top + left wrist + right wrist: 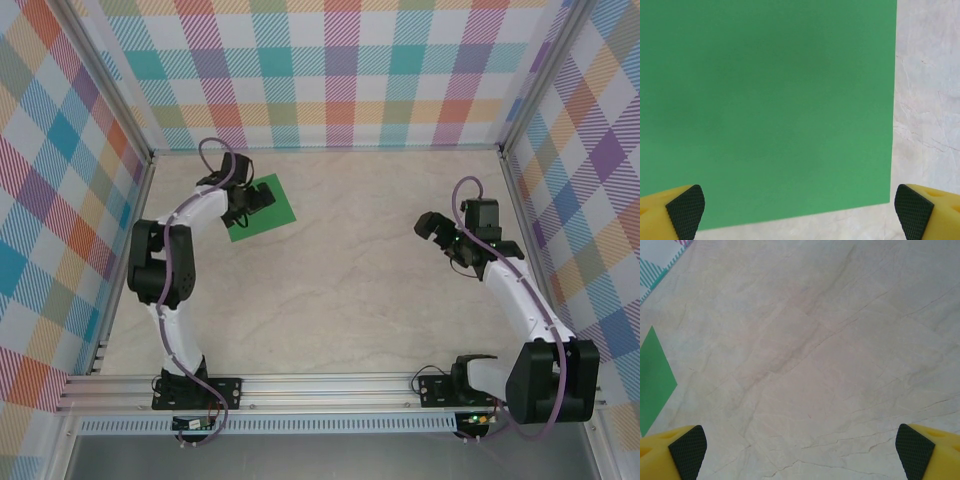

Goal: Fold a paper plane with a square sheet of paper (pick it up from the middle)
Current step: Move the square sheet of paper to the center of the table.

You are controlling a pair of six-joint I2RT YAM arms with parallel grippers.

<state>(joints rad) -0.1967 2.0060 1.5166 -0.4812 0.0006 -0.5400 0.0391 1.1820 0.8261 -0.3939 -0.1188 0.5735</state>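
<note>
Green square sheet of paper (270, 213) lies flat.

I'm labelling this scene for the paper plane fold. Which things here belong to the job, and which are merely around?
For the job:
- green sheet of paper, flat and unfolded
- left gripper, open over the sheet
- right gripper, open over bare table

Just around:
- checked walls
- metal rail at the near edge

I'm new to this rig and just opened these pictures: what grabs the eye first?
The bright-green square sheet of paper lies flat on the table, far left, just beneath the left arm's fingers, which are wide open. The right arm's fingers hang open over bare marbled table, and loud plaid walls ring everything.
</note>
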